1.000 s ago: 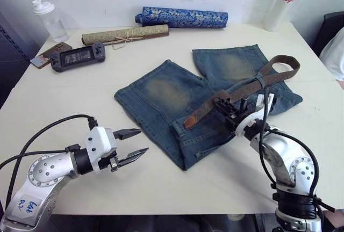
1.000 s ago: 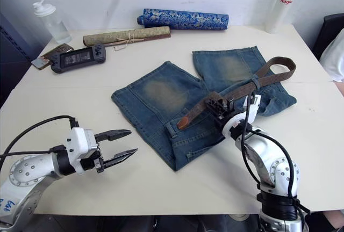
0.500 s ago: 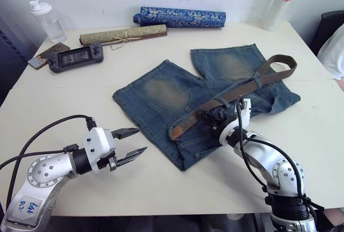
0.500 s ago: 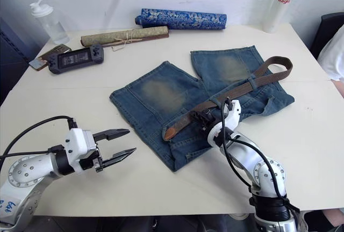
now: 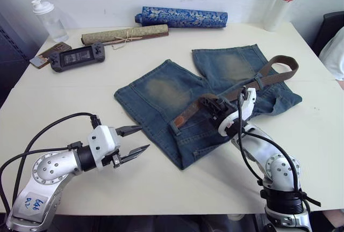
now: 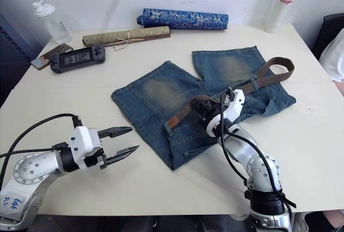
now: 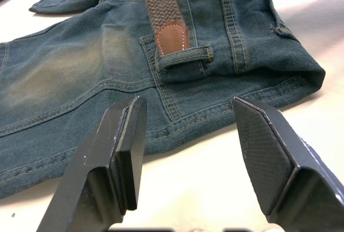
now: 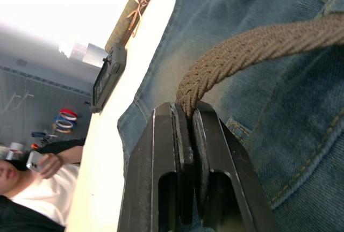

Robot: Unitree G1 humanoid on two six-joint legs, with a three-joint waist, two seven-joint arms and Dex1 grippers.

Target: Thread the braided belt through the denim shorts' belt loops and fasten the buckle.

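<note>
**Right wrist view: belt pinched, tip back at the loop**

Right gripper is clamped on the braided belt over the denim shorts. Since half a second ago the tan tip has drawn back toward the waistband, now sitting at a belt loop. Left gripper hovers with fingers apart over the table.

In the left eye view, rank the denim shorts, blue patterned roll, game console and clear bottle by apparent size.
1. denim shorts
2. blue patterned roll
3. game console
4. clear bottle; close to the console, so that order is unsure.
</note>
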